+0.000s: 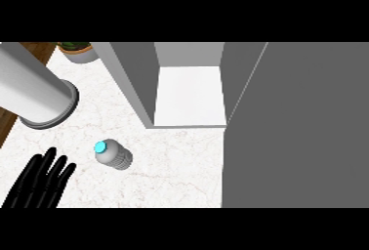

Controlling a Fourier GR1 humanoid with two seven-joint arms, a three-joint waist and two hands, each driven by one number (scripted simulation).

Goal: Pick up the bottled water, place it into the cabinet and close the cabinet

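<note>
Small clear bottle with cyan cap stood ungrasped on white marble surface; left hand open beside it; grey cabinet open; nothing done yet.

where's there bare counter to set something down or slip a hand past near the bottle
Bare white marble counter lies between the small grey bottle with the turquoise cap and the open grey cabinet door, and in front of the white cabinet shelf. It is crowded at left: the black left hand, the grey cylinder and the potted plant.
</note>
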